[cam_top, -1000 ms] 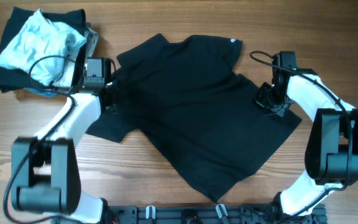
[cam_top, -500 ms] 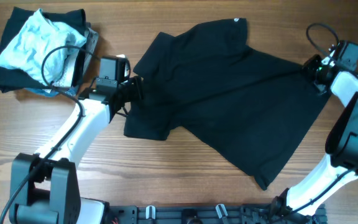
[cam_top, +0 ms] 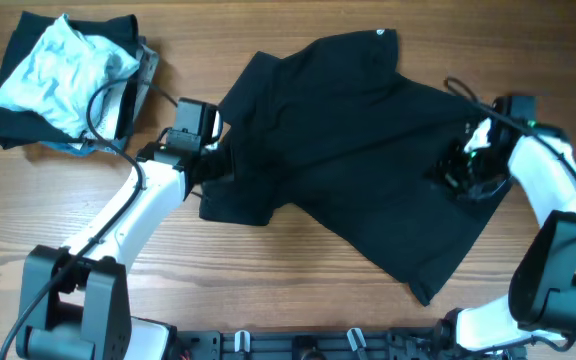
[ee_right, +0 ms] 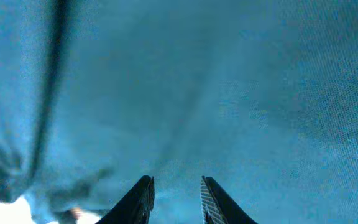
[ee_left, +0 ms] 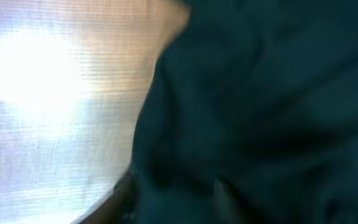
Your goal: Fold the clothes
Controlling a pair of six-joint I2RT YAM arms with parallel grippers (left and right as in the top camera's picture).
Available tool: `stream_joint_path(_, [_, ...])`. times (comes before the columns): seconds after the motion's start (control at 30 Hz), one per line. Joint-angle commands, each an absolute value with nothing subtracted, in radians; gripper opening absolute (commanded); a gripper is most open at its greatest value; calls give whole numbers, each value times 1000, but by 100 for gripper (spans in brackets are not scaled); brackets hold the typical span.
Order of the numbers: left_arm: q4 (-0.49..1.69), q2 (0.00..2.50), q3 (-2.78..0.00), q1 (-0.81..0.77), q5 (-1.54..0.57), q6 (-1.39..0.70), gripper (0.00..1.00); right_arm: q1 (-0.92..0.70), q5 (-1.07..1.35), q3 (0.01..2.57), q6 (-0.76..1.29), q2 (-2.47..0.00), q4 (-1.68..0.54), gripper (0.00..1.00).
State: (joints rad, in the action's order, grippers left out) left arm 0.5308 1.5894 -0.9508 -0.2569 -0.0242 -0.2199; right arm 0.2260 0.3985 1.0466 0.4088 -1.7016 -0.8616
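On the table point(cam_top: 298, 300), at its centre, the black shirt point(cam_top: 348, 150) is lying spread but skewed, running from 11 toward 5 o'clock. I am judging this to be the flattening step. My left gripper point(cam_top: 211, 158) is sitting at the sleeve on the shirt's 9 o'clock edge; I cannot tell whether it is pinching cloth, since its wrist view is blurred. My right gripper point(cam_top: 465, 172) is hovering, fingers spread, over the 3 o'clock side, holding nothing. Next I am probably needing a firm hem grip.

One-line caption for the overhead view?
Black T-shirt on a wooden table: left gripper at its edge, right gripper above it.
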Motion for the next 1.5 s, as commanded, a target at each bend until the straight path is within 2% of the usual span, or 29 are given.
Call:
stream_joint_path(0.0, [567,1638,-921,-260,-39,-217,25,229,377,979,429,-1713,-829,29])
stream_joint_path(0.07, [545,1679,-892,-260,-54,-222,21,229,377,969,426,-1713,-823,29])
stream_joint_path(0.13, [538,1725,-879,-259,-55,-253,9,229,376,969,417,-1713,-838,30])
stream_joint_path(0.17, [535,1763,-875,-257,-56,-302,8,229,376,968,415,-1713,-850,30])
stream_joint_path(0.23, [536,1809,-865,-248,-55,-360,6,229,377,968,399,-1713,-850,30])
stream_joint_path(0.33, [606,1844,-847,-185,-52,-445,4,229,356,965,391,-1713,-862,41])
stream_joint_path(0.5, [873,1745,-847,6,-56,-502,4,229,274,885,459,-1713,-814,41])
stream_joint_path(0.53, [900,1715,-847,28,-58,-502,4,229,247,873,484,-1713,-806,40])
stream_joint_path(0.63, [910,1609,-847,37,-105,-453,4,229,163,816,579,-1713,-762,22])
stream_joint_path(0.7, [900,1551,-848,24,-141,-449,12,233,51,782,646,-1713,-702,14])
stream_joint_path(0.73, [883,1515,-850,10,-163,-443,16,246,-22,773,696,-1713,-677,6])
stream_joint_path(0.77, [863,1489,-851,-3,-194,-406,17,269,-86,772,728,-1713,-659,4])
stream_joint_path(0.9, [724,1399,-851,-76,-250,-287,22,439,-107,789,789,-1713,-625,4])
stream_joint_path(1.07, [404,1419,-851,-187,-246,-135,39,586,-104,910,705,-1712,-668,4])
stream_joint_path(1.23, [181,1552,-851,-222,-263,-130,42,587,1,1044,583,-1678,-823,28])
stream_joint_path(1.37, [1,1714,-851,-253,-399,-108,44,587,215,1053,490,-1592,-827,35])
stream_joint_path(1.47, [-126,1825,-851,-275,-430,-113,40,587,313,1053,415,-1556,-825,37])
